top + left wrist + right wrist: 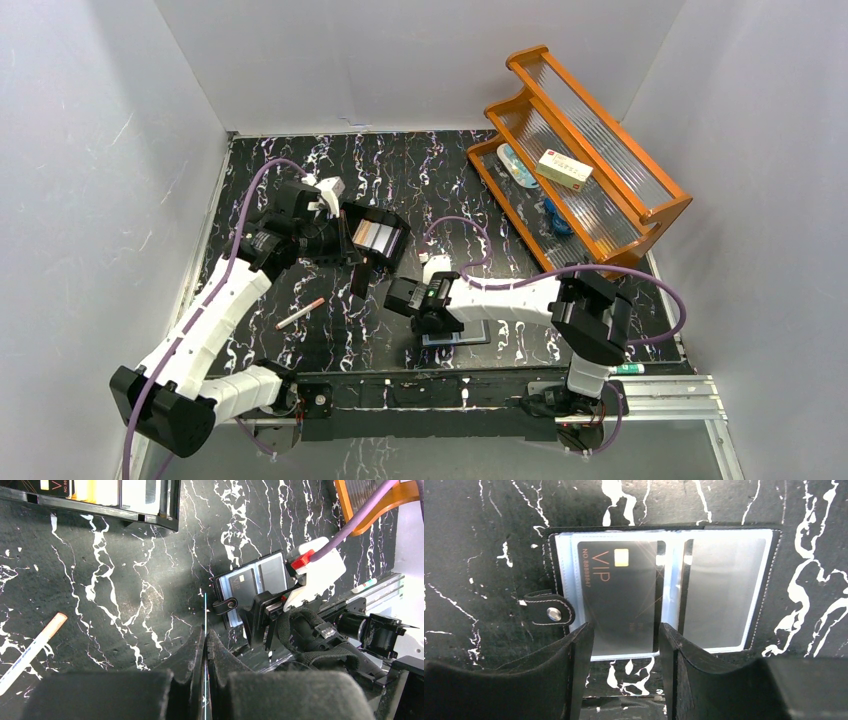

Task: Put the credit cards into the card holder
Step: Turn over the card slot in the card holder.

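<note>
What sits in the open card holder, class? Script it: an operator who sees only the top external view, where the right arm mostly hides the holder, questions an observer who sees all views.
Observer: In the right wrist view the card holder lies open; a black VIP card fills its left sleeve.
Operator: And the right sleeve?
Observer: The right sleeve holds a plain silver-grey card.
Operator: Is the right gripper gripping?
Observer: No; the right gripper is open, and its fingers straddle the VIP card's lower end in that view.
</note>
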`<action>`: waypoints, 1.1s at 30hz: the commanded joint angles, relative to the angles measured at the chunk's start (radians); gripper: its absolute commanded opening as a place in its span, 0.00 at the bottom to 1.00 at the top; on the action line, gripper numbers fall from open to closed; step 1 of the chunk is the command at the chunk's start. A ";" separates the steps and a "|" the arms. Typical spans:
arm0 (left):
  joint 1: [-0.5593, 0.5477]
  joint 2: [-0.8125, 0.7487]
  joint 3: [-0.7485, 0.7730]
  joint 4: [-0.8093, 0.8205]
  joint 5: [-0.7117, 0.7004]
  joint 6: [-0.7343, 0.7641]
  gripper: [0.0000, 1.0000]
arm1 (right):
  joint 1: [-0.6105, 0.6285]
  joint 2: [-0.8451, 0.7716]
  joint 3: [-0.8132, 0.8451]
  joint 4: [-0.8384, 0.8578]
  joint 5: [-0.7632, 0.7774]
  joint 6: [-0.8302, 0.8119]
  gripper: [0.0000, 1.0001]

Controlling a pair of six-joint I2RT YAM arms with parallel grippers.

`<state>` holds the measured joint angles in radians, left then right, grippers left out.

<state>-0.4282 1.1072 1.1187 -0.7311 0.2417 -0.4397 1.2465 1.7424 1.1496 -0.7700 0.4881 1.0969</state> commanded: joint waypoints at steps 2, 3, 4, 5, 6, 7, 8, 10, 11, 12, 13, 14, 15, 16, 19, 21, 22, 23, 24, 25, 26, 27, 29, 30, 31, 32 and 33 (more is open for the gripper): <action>-0.001 -0.036 -0.010 0.011 0.033 -0.014 0.00 | 0.001 0.026 0.030 -0.044 0.060 0.007 0.59; -0.001 -0.035 -0.008 0.012 0.034 -0.014 0.00 | 0.001 0.032 0.030 -0.040 0.056 0.003 0.59; -0.002 -0.034 -0.007 0.012 0.034 -0.014 0.00 | 0.001 0.037 0.030 -0.034 0.053 0.000 0.60; -0.001 -0.035 -0.007 0.012 0.033 -0.014 0.00 | 0.001 0.040 0.029 -0.028 0.048 -0.002 0.61; -0.001 -0.035 -0.008 0.012 0.032 -0.015 0.00 | 0.001 0.040 0.027 -0.018 0.041 -0.002 0.61; -0.001 -0.036 -0.009 0.013 0.032 -0.018 0.00 | 0.001 0.040 0.022 -0.006 0.034 -0.002 0.62; -0.001 -0.036 -0.011 0.015 0.034 -0.019 0.00 | 0.000 0.036 0.015 0.007 0.028 -0.002 0.63; -0.001 -0.037 -0.015 0.015 0.033 -0.021 0.00 | 0.001 0.026 -0.001 0.034 0.020 -0.002 0.64; -0.001 -0.038 -0.016 0.016 0.032 -0.021 0.00 | 0.001 0.018 -0.008 0.047 0.016 -0.003 0.64; -0.001 -0.038 -0.019 0.016 0.031 -0.022 0.00 | 0.001 0.011 -0.012 0.056 0.012 -0.005 0.65; -0.001 -0.037 -0.020 0.017 0.030 -0.022 0.00 | 0.001 0.006 -0.014 0.063 0.011 -0.007 0.65; -0.001 -0.037 -0.021 0.018 0.029 -0.022 0.00 | 0.001 0.005 -0.015 0.067 0.012 -0.008 0.66; -0.001 -0.038 -0.023 0.020 0.027 -0.022 0.00 | 0.000 0.005 -0.017 0.069 0.017 -0.010 0.66; -0.001 -0.037 -0.025 0.023 0.028 -0.023 0.00 | -0.001 0.005 -0.019 0.067 0.021 -0.009 0.66; -0.001 -0.033 -0.025 0.027 0.034 -0.026 0.00 | -0.005 0.012 -0.031 0.057 0.028 -0.007 0.67; -0.001 -0.030 -0.026 0.028 0.036 -0.027 0.00 | -0.007 0.015 -0.040 0.062 0.024 -0.006 0.68; -0.001 -0.030 -0.026 0.030 0.037 -0.027 0.00 | -0.008 0.016 -0.045 0.065 0.021 -0.006 0.68; -0.001 -0.029 -0.026 0.030 0.037 -0.029 0.00 | -0.008 0.016 -0.048 0.067 0.019 -0.006 0.68; -0.001 -0.029 -0.026 0.031 0.040 -0.032 0.00 | -0.009 0.015 -0.049 0.071 0.016 -0.007 0.69; -0.001 -0.031 -0.027 0.034 0.042 -0.034 0.00 | -0.009 0.015 -0.052 0.076 0.013 -0.010 0.69; -0.001 -0.032 -0.027 0.037 0.044 -0.035 0.00 | -0.009 0.011 -0.055 0.082 0.009 -0.009 0.70; -0.001 -0.032 -0.028 0.037 0.044 -0.036 0.00 | -0.009 0.008 -0.057 0.088 0.004 -0.010 0.70; -0.001 -0.030 -0.027 0.038 0.040 -0.034 0.00 | -0.009 0.005 -0.061 0.097 -0.001 -0.007 0.71; -0.002 -0.031 -0.028 0.038 0.038 -0.034 0.00 | -0.009 0.005 -0.065 0.103 -0.005 -0.005 0.71; -0.001 -0.033 -0.029 0.038 0.038 -0.036 0.00 | -0.009 -0.025 -0.069 0.110 -0.009 -0.006 0.72; -0.001 -0.033 -0.032 0.038 0.039 -0.038 0.00 | -0.009 -0.036 -0.072 0.116 -0.013 -0.007 0.72; -0.001 -0.035 -0.034 0.038 0.039 -0.039 0.00 | -0.009 -0.044 -0.074 0.121 -0.013 -0.006 0.72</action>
<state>-0.4282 1.0996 1.0924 -0.6941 0.2546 -0.4694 1.2388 1.7382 1.1065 -0.6842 0.4904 1.0874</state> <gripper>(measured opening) 0.009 0.715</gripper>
